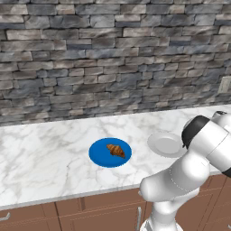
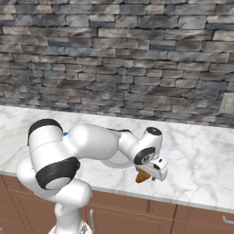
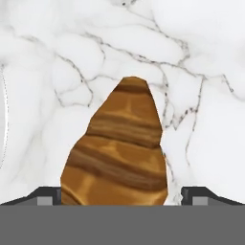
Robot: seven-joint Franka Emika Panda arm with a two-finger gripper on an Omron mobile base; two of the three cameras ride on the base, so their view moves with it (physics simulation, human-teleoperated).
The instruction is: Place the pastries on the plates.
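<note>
One pastry (image 1: 116, 150), a small golden-brown croissant, lies on the bright blue plate (image 1: 99, 154) in the middle of the marble counter. The white plate (image 1: 158, 145) stands bare just to its right, partly behind my arm. My gripper (image 2: 148, 176) is open around a second pastry (image 2: 142, 176), which lies on the counter near its front edge. In the hand view this pastry (image 3: 119, 143) sits between my fingertips (image 3: 48, 196), with marble beneath it. A thin curved edge at that view's left side looks like the white plate's rim (image 3: 3, 119).
A stone wall backs the marble counter (image 1: 40, 153), with a wall outlet (image 2: 227, 104) at the right. The counter's front edge (image 2: 183, 199) drops to wooden cabinets. My arm's elbow (image 1: 198, 135) overhangs the white plate's right side.
</note>
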